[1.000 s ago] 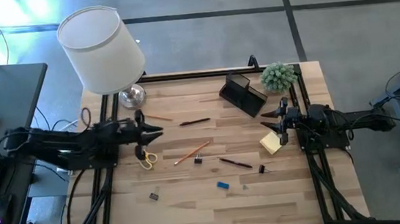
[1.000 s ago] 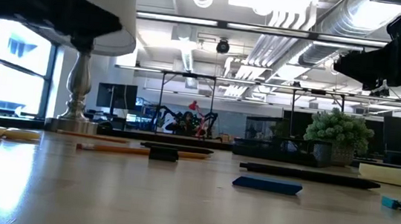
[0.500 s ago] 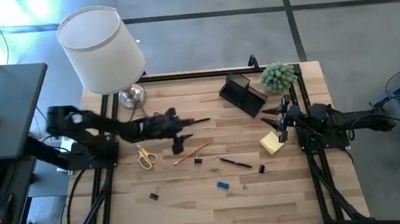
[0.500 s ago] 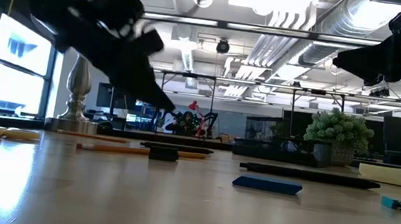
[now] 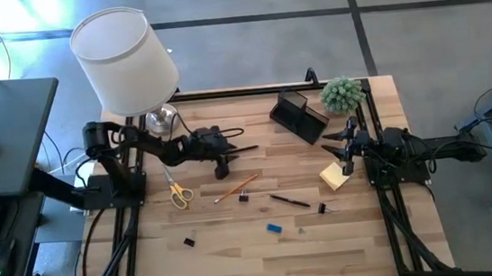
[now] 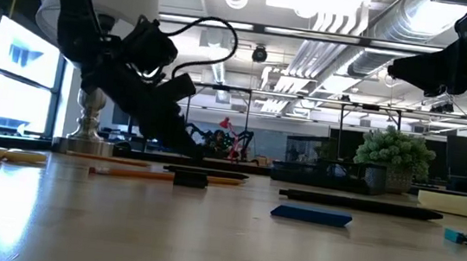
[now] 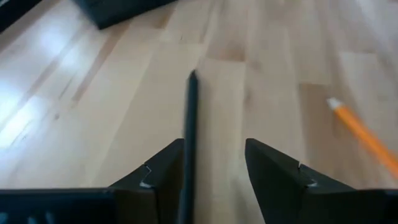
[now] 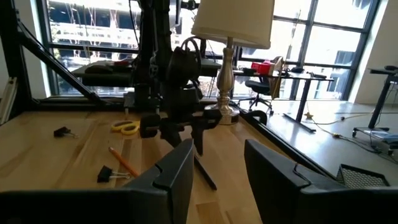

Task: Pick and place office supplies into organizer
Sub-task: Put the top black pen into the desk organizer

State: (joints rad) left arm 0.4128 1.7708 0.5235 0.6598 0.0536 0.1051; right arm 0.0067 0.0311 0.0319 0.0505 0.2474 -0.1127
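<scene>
Left claw [image 7: 214, 165] parted, straddling dark pen [image 7: 189, 134]

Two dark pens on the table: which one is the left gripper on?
The left gripper is over the dark pen nearer the lamp; it lies between the open fingers. The other pen lies by the blue eraser.

Left pincer [image 5: 222, 165], left of frame centre, points down with its fingers [image 7: 163, 176] parted. Right pincer [image 5: 345, 150] waits at right, fingers parted.
</scene>
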